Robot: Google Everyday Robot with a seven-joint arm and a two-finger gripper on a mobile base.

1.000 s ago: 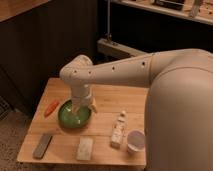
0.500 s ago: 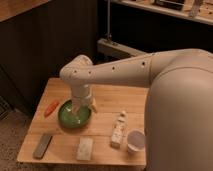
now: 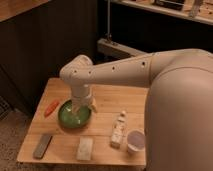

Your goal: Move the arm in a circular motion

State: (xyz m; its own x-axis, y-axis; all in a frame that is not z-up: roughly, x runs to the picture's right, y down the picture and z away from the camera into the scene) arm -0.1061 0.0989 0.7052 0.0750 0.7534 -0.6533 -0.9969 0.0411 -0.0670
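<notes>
Camera view: the arm [image 3: 117, 71] reaches from the frame's right to centre-left, its gripper [image 3: 80, 106] poised over the green bowl [image 3: 64, 116], grip state indeterminable; no circular progress is evident, so the circuit is judged outstanding.

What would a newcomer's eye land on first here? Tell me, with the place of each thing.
The huge cream-white arm fills the right side and reaches left over the wooden table. Its gripper hangs down at the green bowl near the table's left end. An orange carrot lies just left of the bowl, and a white bottle and a cup stand to its right.
</notes>
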